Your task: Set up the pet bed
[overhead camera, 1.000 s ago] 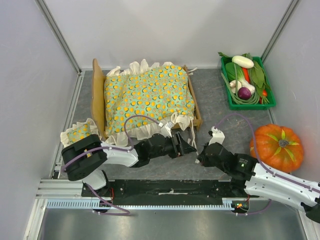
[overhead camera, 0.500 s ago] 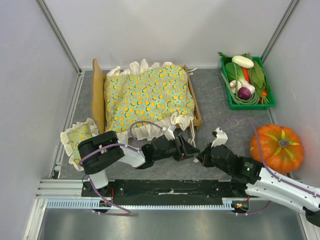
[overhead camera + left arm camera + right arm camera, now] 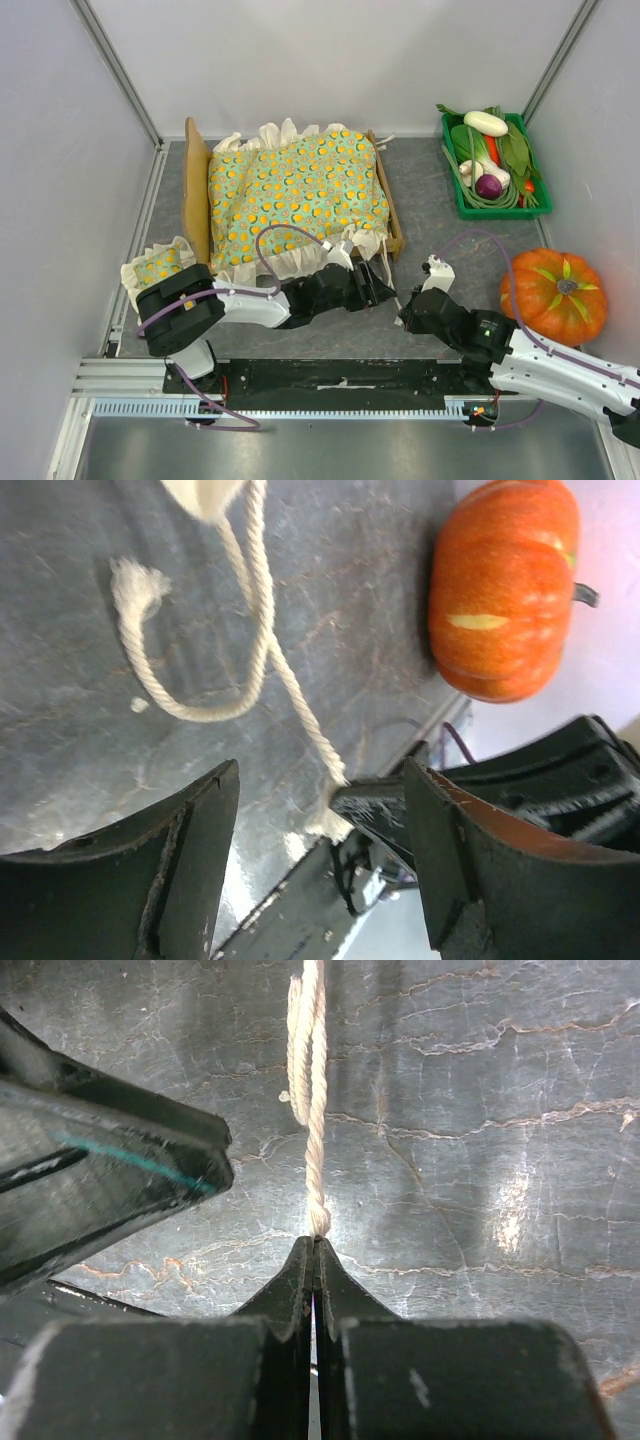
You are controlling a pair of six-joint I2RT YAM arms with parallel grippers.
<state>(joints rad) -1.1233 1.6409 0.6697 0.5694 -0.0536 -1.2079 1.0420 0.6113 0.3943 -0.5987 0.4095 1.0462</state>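
Note:
The pet bed (image 3: 195, 190) is a light-wood frame with its headboard at the left. A green orange-dotted cushion (image 3: 295, 190) lies on it and hides the base. A white cord (image 3: 386, 262) hangs from the cushion's front right corner onto the table. My right gripper (image 3: 403, 312) is shut on the end of this cord (image 3: 315, 1150), its tips (image 3: 317, 1245) pinched together low over the table. My left gripper (image 3: 378, 290) is open and empty just left of it. In the left wrist view its jaws (image 3: 320, 840) stand wide apart over the cord (image 3: 270, 650).
A small matching pillow (image 3: 158, 268) lies left of the bed, partly under the left arm. A green crate of vegetables (image 3: 495, 165) stands at the back right. An orange pumpkin (image 3: 555, 295) sits at the right and also shows in the left wrist view (image 3: 505, 585).
The left arm swung right and forward half a second ago and has drawn back towards the bed corner. The right gripper has shifted only slightly, staying at the cord's end.

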